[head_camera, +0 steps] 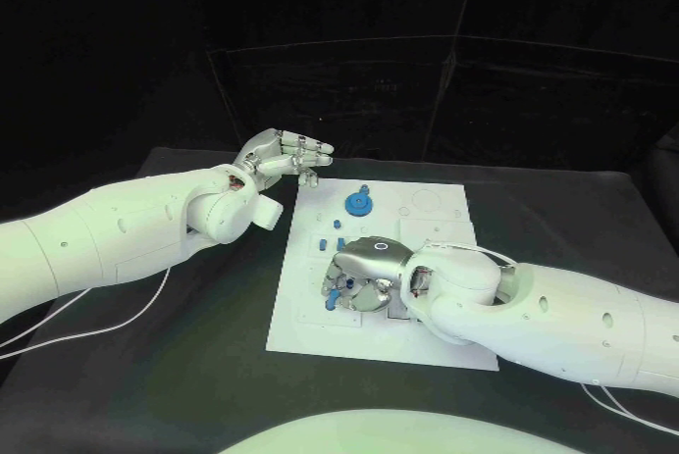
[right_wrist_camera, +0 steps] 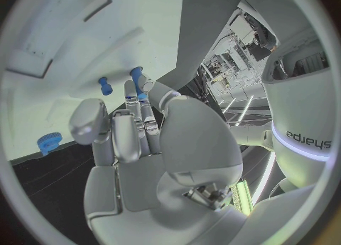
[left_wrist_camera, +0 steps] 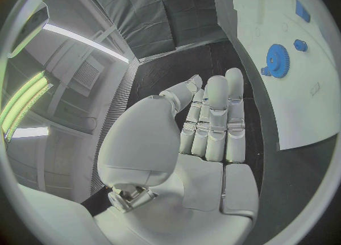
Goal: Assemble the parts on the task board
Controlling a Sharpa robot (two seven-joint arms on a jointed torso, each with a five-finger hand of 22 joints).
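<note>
The white task board lies in the middle of the black table. A blue gear stands on its far part, with small blue pegs nearer the middle. My right hand hovers low over the board's near left part and pinches a blue peg at its fingertips; the same peg pokes out under the hand. Another blue peg stands on the board beside it. My left hand is raised over the table just off the board's far left corner, fingers stretched side by side, holding nothing. The gear lies to the right of its fingers.
Bare black table surrounds the board on all sides. White cables trail from my left arm over the table's left part, and another runs by my right arm. Shallow recesses mark the board's right half.
</note>
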